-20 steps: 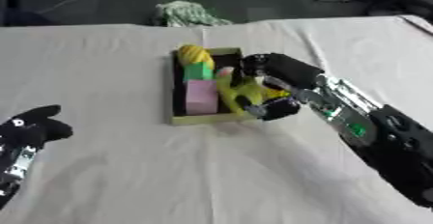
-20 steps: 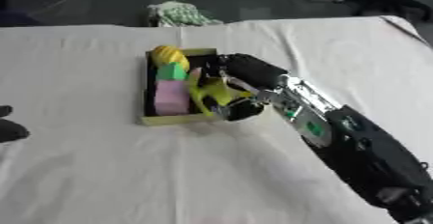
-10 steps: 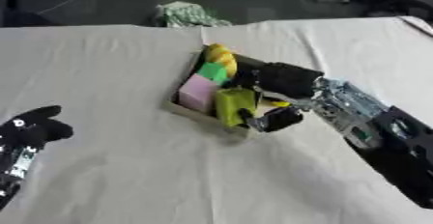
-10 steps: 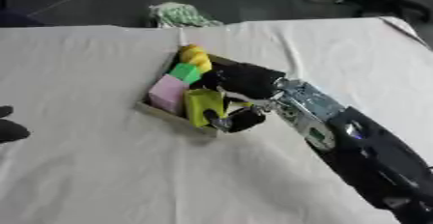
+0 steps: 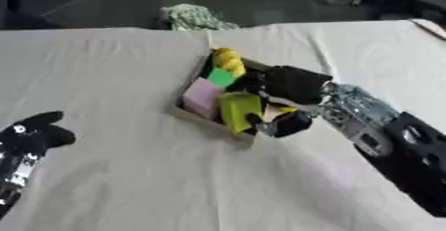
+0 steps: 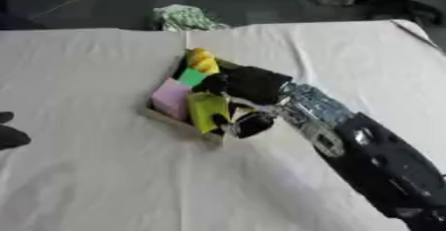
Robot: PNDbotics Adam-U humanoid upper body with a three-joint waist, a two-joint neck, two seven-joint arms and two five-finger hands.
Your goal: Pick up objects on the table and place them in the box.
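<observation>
A shallow olive box (image 5: 185, 109) lies askew in the middle of the white table. Inside it are a pink block (image 5: 204, 97), a small green block (image 5: 221, 76) and a yellow rounded item (image 5: 228, 59) at the far end. My right hand (image 5: 294, 84) reaches into the box from the right, its fingers open round a yellow-green object (image 5: 239, 109) at the box's near end. My left hand (image 5: 30, 136) rests at the lower left edge, fingers relaxed, holding nothing, far from the box.
A green-and-white bundle of cloth (image 5: 193, 16) lies at the table's far edge, behind the box. The white tablecloth (image 5: 113, 180) stretches bare to the left and in front. The dark floor lies beyond the far edge.
The box has turned on the table with my right hand in it, its far end swinging to the right. My right hand has opened round the yellow-green object. My left hand has stayed put.
</observation>
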